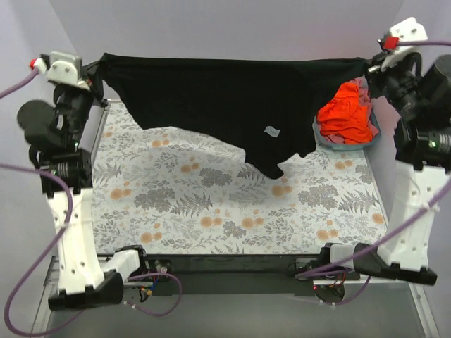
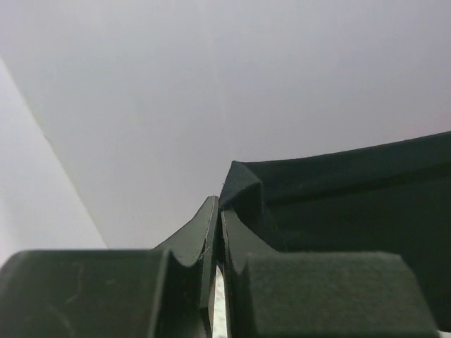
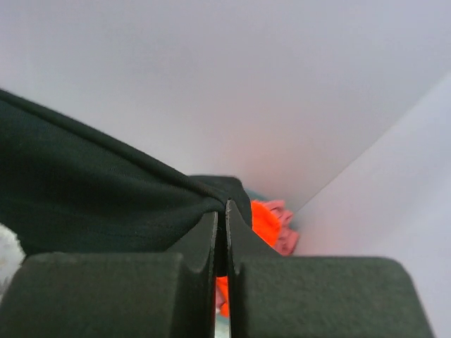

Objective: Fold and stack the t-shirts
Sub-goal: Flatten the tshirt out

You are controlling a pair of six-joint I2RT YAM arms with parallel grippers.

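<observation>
1. Camera above the arms: the black t-shirt (image 1: pixel 232 105) is hanging in the air, stretched wide over the far part of the table.
   - The left gripper (image 1: pixel 99 70) is clamping one upper corner at the far left. The right gripper (image 1: pixel 368 68) is clamping the other upper corner at the far right.
   - The upper edge is running almost straight between them, and the rest is hanging down unevenly.
   - The lowest tip is coming down near the middle of the flowered table cover (image 1: pixel 176 204). I cannot tell if it is touching the cover.
   - A small white label (image 1: pixel 271 131) is showing on the cloth, a little right of the middle.
   - The orange-red shirt (image 1: pixel 347 113) is lying crumpled in the teal basket (image 1: pixel 373 137) at the far right corner, just below the right gripper and beside the black shirt's edge.
2. Left wrist camera: the two fingers (image 2: pixel 190 246) are pressing together with almost no gap, and they are pinching a fold of the black t-shirt at their tips. The cloth is spreading away to the right in front of the pale wall (image 2: pixel 141 105).
3. Right wrist camera: the fingers (image 3: pixel 201 243) are squeezing tightly on a corner of the black t-shirt, and the cloth is going away to the left. Behind the fingertips the orange-red shirt is showing, with some pink cloth (image 3: pixel 283 238) just beside it on the right.
</observation>
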